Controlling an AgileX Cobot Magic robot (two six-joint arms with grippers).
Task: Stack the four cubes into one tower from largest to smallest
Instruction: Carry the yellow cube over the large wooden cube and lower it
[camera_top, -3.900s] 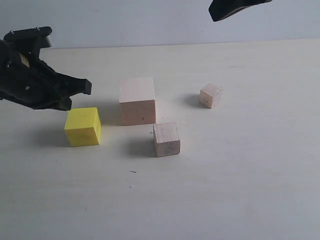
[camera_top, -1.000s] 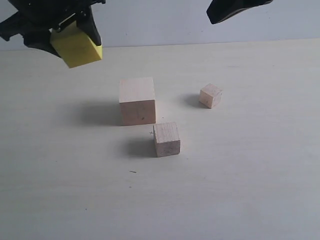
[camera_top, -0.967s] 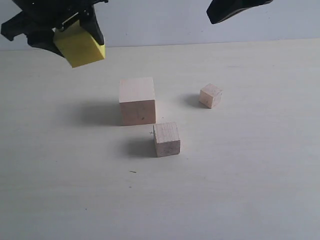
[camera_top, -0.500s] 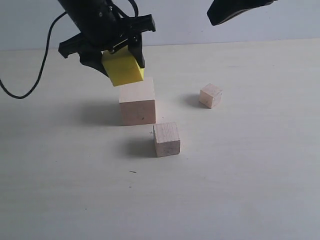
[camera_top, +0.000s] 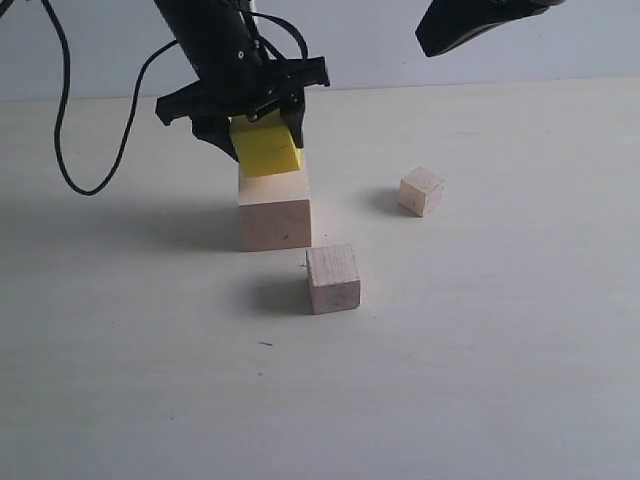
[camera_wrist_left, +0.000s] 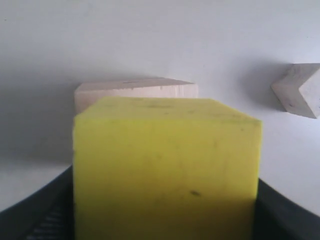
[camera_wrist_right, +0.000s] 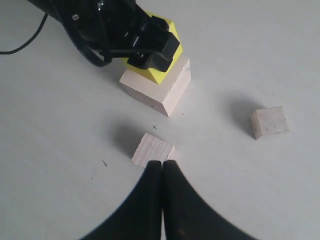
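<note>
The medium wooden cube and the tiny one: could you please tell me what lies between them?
Nothing: the stretch of table between the medium wooden cube and the tiny cube is bare, as the exterior view shows.

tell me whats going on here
The left gripper holds the yellow cube right at the top of the big wood cube, a bit tilted. Whether it rests there yet is hard to tell. The medium cube and the tiny cube lie apart on the table, not yet stacked. The right gripper is shut and empty, hanging up above the table.
</note>
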